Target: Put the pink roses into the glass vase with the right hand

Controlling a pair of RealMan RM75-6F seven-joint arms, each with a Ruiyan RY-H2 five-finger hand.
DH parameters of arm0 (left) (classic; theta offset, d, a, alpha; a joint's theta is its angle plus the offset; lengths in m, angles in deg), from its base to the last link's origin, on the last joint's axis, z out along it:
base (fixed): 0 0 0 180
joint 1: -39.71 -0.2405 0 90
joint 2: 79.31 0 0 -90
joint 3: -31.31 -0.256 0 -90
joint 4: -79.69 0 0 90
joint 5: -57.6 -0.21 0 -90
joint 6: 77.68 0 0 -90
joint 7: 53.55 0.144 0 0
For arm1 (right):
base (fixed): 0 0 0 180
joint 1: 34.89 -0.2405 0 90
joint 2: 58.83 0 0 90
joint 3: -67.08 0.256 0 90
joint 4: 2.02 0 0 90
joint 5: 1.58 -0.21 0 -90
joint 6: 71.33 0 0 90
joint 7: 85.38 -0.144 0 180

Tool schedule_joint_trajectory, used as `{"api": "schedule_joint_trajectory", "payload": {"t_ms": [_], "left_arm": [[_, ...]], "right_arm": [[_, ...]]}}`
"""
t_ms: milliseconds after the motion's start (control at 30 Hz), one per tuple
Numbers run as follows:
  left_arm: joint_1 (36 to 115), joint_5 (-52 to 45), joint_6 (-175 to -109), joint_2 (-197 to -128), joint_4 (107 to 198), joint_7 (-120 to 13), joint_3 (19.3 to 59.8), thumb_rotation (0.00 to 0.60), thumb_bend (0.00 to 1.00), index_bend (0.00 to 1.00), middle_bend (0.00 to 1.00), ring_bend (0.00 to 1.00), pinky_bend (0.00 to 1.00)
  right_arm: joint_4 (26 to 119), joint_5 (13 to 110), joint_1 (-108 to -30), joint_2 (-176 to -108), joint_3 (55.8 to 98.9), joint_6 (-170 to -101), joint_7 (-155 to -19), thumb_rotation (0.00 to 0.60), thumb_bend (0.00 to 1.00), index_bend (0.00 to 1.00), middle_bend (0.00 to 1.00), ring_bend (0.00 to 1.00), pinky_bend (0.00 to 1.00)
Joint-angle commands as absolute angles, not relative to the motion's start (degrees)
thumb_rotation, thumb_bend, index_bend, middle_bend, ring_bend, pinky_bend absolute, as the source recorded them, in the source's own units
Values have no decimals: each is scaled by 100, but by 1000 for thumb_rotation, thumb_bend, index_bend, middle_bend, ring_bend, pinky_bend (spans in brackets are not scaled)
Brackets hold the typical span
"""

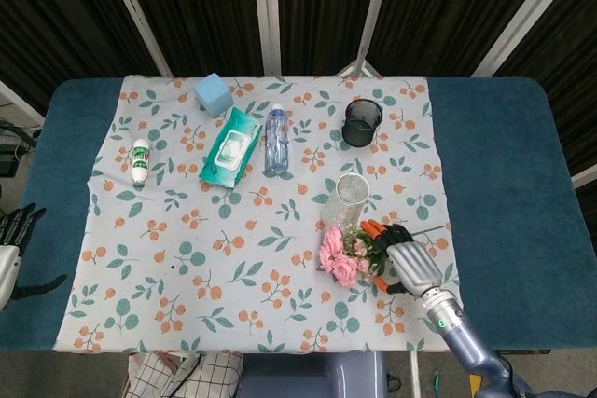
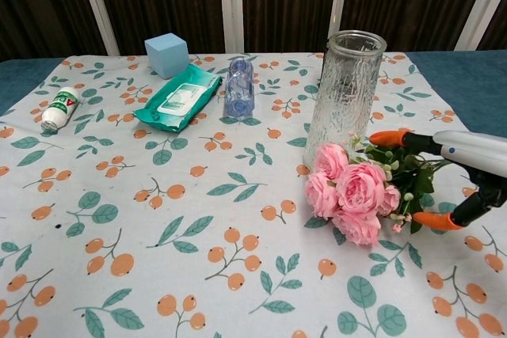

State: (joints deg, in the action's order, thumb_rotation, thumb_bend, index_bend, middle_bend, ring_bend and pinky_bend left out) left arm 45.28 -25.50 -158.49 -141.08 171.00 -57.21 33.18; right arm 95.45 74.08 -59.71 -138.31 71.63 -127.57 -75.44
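The bunch of pink roses (image 1: 341, 256) (image 2: 354, 192) lies on the flowered cloth just in front of the upright glass vase (image 1: 350, 200) (image 2: 342, 97), blooms to the left, green stems to the right. My right hand (image 1: 403, 256) (image 2: 459, 170) is over the stems with its orange-tipped fingers (image 2: 390, 138) spread above them and the thumb below; nothing is gripped. At the left table edge my left hand (image 1: 13, 241) rests, fingers apart and holding nothing.
Behind the vase stand a black mesh cup (image 1: 361, 122), a clear water bottle (image 1: 275, 138) (image 2: 238, 86) lying down, a green wipes pack (image 1: 231, 146) (image 2: 177, 98), a blue cube (image 1: 214, 93) (image 2: 166, 55) and a small white bottle (image 1: 140, 159) (image 2: 59, 109). The cloth (image 1: 187, 258) covers a blue table.
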Motion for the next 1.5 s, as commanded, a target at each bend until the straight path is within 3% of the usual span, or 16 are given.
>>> {"api": "schedule_joint_trajectory", "payload": {"t_ms": [33, 200, 367, 467, 800, 1033, 1233, 1500], "left_arm": [[4531, -2547, -15845, -14108, 17097, -5723, 3320, 600, 0, 0, 0, 0, 0], [4530, -2564, -15863, -14114, 17085, -5719, 3318, 600, 0, 0, 0, 0, 0], [4535, -2542, -15847, -14109, 17080, -5744, 3325, 600, 0, 0, 0, 0, 0], [4536, -2544, -15846, -14109, 17078, -5748, 3324, 600, 0, 0, 0, 0, 0], [4533, -2538, -15853, -14105, 17098, -5735, 3323, 600, 0, 0, 0, 0, 0], [4529, -2532, -15866, -14116, 17115, -5687, 3325, 600, 0, 0, 0, 0, 0], [4532, -2540, -15874, -14139, 17158, -5625, 3322, 600, 0, 0, 0, 0, 0], [4528, -2590, -15927, -14181, 17151, -5589, 3321, 600, 0, 0, 0, 0, 0]], "right_arm": [[9465, 7380, -5998, -13915, 7133, -12764, -7487, 600, 367, 18, 133, 128, 71], [9311, 7317, -6025, -14065, 7107, -12786, -7445, 600, 367, 150, 247, 248, 142], [9215, 7508, -5979, -14186, 7102, -13059, -7527, 600, 363, 456, 474, 480, 354], [9239, 7578, -5953, -14151, 7085, -13144, -7615, 600, 356, 537, 539, 544, 417], [9848, 7773, -5783, -13453, 7052, -13444, -8089, 600, 357, 556, 557, 561, 422], [10495, 7750, -5517, -12559, 7365, -13932, -9213, 600, 357, 556, 557, 561, 422], [10803, 7406, -5346, -12042, 8025, -14468, -10404, 600, 357, 556, 557, 561, 422], [11202, 6576, -5329, -12138, 9142, -15109, -11689, 600, 357, 556, 558, 561, 422]]}}
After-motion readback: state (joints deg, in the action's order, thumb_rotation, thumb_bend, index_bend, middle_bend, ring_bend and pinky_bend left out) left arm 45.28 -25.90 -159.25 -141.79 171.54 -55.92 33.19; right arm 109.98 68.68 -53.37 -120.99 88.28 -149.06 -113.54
